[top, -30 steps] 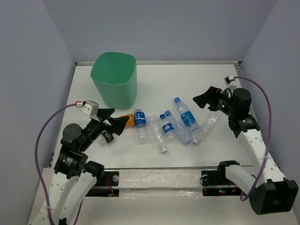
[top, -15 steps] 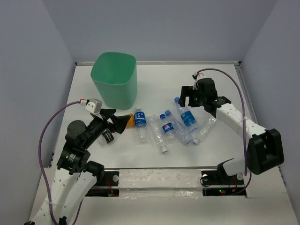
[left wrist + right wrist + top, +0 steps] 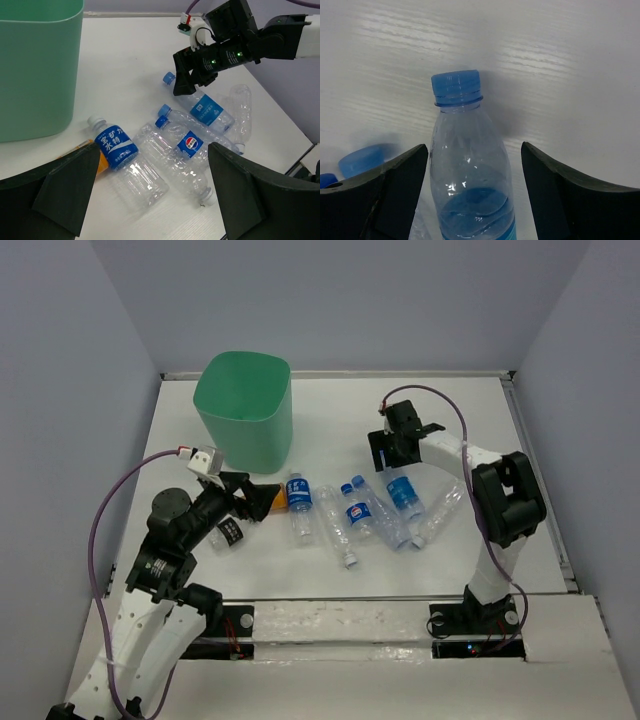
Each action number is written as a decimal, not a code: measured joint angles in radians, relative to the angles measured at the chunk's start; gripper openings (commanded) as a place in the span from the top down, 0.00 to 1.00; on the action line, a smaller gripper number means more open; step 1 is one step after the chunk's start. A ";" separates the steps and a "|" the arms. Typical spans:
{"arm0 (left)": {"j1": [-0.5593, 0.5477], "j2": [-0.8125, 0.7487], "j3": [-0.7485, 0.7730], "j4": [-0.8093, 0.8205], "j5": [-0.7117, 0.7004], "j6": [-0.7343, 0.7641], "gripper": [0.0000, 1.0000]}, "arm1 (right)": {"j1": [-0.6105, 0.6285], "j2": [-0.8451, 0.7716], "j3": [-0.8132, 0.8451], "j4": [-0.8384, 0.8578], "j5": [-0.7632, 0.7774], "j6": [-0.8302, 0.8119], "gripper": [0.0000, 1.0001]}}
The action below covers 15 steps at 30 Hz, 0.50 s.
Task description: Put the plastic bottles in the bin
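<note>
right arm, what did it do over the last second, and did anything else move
The right gripper swung in leftward from the right side and now straddles the neck of the blue-capped bottle, jaws open, nothing gripped. The left gripper shifted only slightly and is still open. The other bottles and the green bin stayed put.

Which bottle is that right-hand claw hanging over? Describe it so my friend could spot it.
Start at the green bin and look right to the pile of bottles lying on the table. The bottle under the right claw is second from the pile's right end: blue cap, light-blue label, while its right neighbour is bare.
</note>
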 measured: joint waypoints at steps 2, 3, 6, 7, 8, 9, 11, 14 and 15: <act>0.000 0.000 0.000 -0.001 -0.005 0.000 0.01 | 0.000 0.035 0.021 -0.015 0.023 -0.015 0.42; 0.000 0.000 0.000 -0.001 -0.006 0.000 0.01 | 0.001 0.045 0.028 -0.024 0.034 -0.022 0.44; 0.000 0.000 0.000 -0.001 -0.010 0.000 0.01 | 0.001 0.054 0.051 -0.041 0.071 -0.032 0.53; 0.000 0.000 0.000 -0.001 -0.011 0.000 0.01 | 0.002 0.050 0.063 -0.048 0.086 -0.039 0.54; 0.000 0.000 0.000 -0.001 -0.014 0.000 0.01 | 0.002 0.044 0.076 -0.053 0.097 -0.041 0.55; 0.000 0.000 0.000 -0.001 -0.016 0.000 0.01 | 0.004 0.037 0.084 -0.057 0.106 -0.044 0.55; 0.000 0.000 0.000 -0.002 -0.023 0.000 0.01 | 0.010 0.006 0.113 -0.065 0.119 -0.051 0.58; 0.003 -0.002 0.000 -0.008 -0.047 -0.001 0.01 | 0.038 -0.068 0.174 -0.059 0.112 -0.056 0.59; 0.005 -0.003 0.000 -0.011 -0.056 -0.003 0.01 | 0.057 -0.104 0.209 -0.048 0.098 -0.056 0.59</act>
